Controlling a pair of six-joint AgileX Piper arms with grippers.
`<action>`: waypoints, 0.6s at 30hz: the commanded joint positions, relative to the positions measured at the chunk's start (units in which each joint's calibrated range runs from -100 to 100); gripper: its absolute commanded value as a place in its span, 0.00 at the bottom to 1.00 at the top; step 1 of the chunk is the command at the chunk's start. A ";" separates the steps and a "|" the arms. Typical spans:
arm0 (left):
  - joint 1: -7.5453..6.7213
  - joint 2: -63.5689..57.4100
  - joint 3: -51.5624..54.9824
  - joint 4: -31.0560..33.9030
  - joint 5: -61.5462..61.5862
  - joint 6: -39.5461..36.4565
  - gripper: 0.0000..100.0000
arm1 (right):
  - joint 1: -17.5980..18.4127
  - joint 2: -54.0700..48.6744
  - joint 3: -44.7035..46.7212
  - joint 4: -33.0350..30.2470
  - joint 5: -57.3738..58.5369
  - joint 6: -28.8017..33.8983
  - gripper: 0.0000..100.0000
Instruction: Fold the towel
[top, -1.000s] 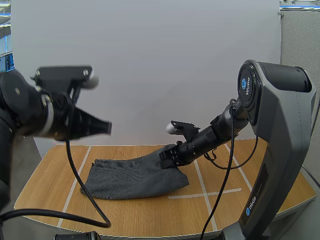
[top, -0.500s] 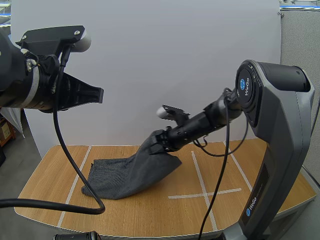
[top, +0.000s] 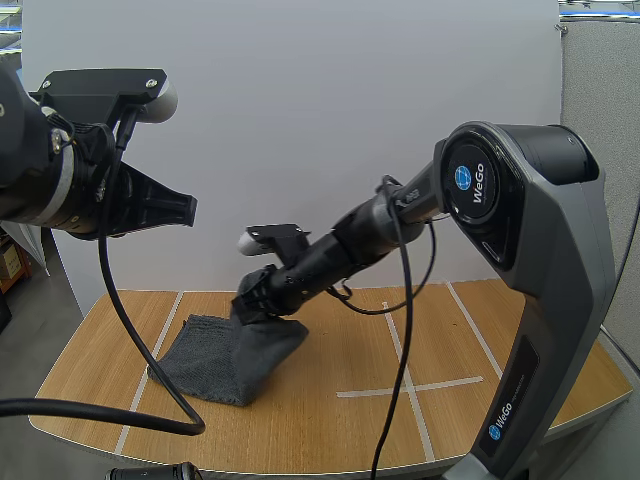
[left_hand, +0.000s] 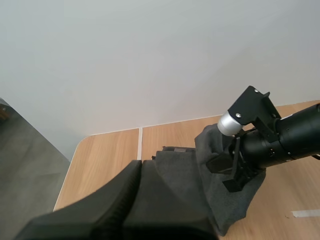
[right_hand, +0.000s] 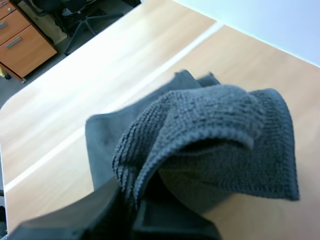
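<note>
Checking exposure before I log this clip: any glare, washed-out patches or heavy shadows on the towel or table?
High view: even light, only a soft shadow under the towel on the table. Right wrist view: the table beside the towel is washed out pale; the towel's folds shade themselves. Left wrist view: no glare; the left gripper reads as flat black.

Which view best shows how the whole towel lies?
The high view: the towel shows whole, one part flat on the table, the other end lifted by the right gripper. The left wrist view has the towel bunched around that gripper; the right wrist view, its held fold up close.
</note>
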 joint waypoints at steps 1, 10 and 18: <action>0.07 -0.12 -0.53 0.21 0.64 -0.43 0.00 | 1.32 1.96 -3.03 0.74 -1.08 2.09 0.00; 0.07 -0.12 -0.53 0.51 0.64 -0.43 0.00 | 3.98 8.79 -9.90 0.74 -1.82 4.18 0.00; 0.07 -1.03 -0.53 0.49 0.64 -0.43 0.00 | 5.84 12.62 -12.31 1.05 -5.54 4.53 0.00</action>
